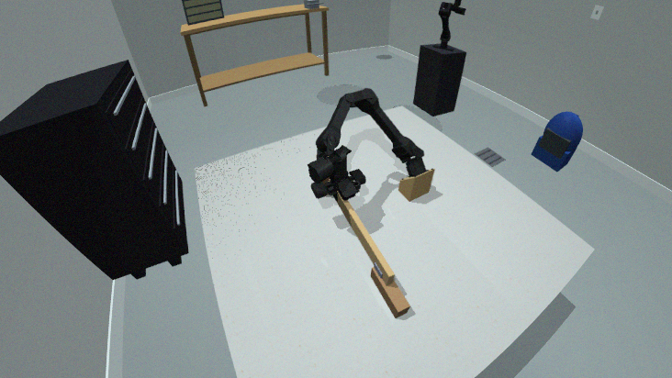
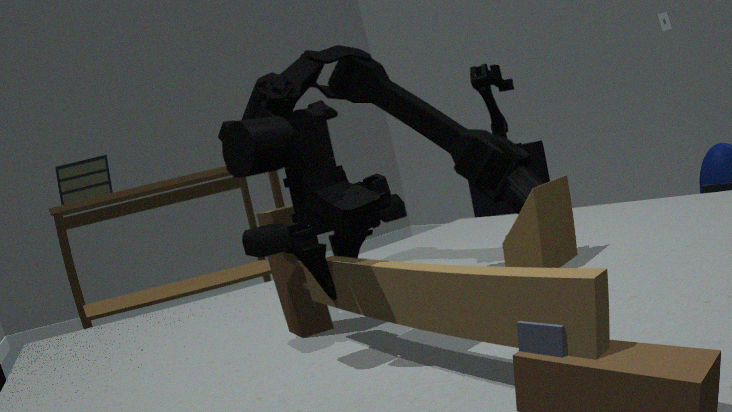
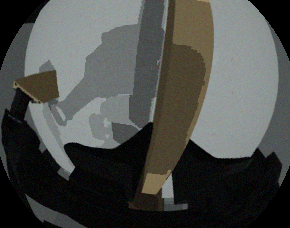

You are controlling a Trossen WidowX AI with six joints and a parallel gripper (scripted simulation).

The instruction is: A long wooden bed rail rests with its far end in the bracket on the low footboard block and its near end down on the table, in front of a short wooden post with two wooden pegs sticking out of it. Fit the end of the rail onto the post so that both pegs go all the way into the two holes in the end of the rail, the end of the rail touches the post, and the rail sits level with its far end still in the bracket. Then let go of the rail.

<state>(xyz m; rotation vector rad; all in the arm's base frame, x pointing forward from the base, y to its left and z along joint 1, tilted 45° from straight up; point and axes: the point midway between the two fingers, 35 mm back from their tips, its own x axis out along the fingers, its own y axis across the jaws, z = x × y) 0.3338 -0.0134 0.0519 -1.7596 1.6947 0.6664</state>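
The long wooden rail [image 1: 366, 239] [image 2: 464, 296] [image 3: 180, 100] is held off the table and looks about level. Its far end stands in the grey bracket [image 1: 377, 270] [image 2: 541, 339] on the low footboard block [image 1: 396, 303] [image 2: 610, 386]. My gripper [image 2: 337, 278] [image 3: 160, 127] is shut on the rail near its other end, one finger on each side. That end is right at the wooden post [image 2: 303, 307] [image 3: 145, 202], which stands upright. No peg shows; whether the end fully touches the post cannot be told. In the top view my gripper hides the post and that rail end.
A wooden wedge-shaped block [image 1: 417, 186] [image 2: 556, 224] [image 3: 40, 86] stands at the arm's base, to one side of the rail. A black drawer cabinet [image 1: 89, 171] stands at the left, and a wooden workbench [image 1: 257, 16] [image 2: 161, 197] stands behind.
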